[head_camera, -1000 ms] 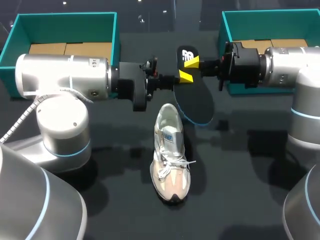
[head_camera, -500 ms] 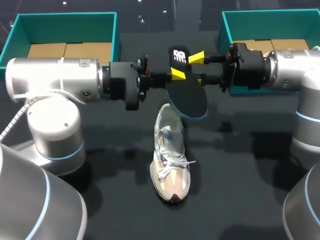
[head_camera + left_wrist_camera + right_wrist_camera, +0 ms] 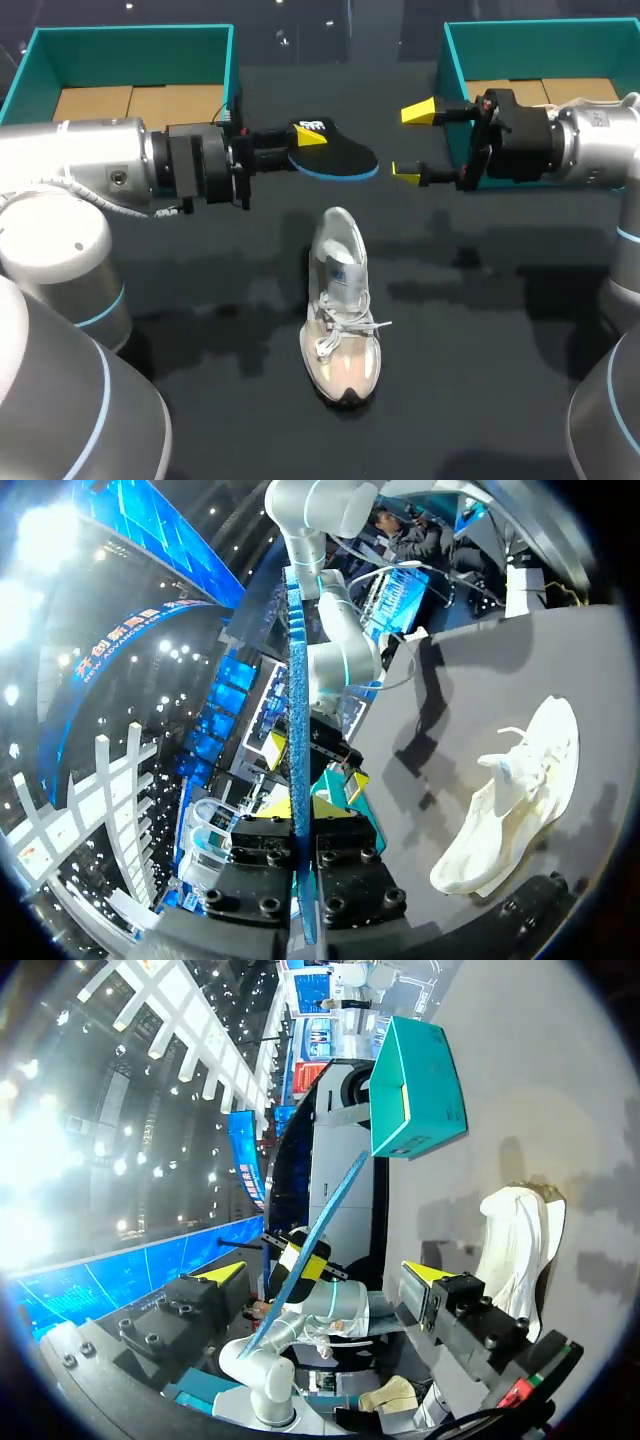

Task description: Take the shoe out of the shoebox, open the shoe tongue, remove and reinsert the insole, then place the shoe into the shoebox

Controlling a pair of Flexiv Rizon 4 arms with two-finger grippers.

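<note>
Pale mesh, the shoe [image 3: 342, 310] lies toe toward me on the dark tabletop [image 3: 480, 380], its insole out. Past its heel the left pincer [image 3: 303, 140] clamps the black insole [image 3: 340, 160] aloft; the right pincer [image 3: 411, 142] stands wide and empty beside it. Reinsertion is the step to come, I judge: the insole must tip toe-first into the shoe's mouth.

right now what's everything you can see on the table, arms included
shoe: 1, white and beige, on the table's middle, toe toward the camera
insole: 1, black with a blue edge, in the air beyond the shoe's heel
shoeboxes: 2, teal, one at the far left, one at the far right
table: 1, dark, under everything
left fingers: 2, yellow-tipped, shut on the insole's end
right fingers: 2, yellow-tipped, open and empty, beside the right shoebox
</note>
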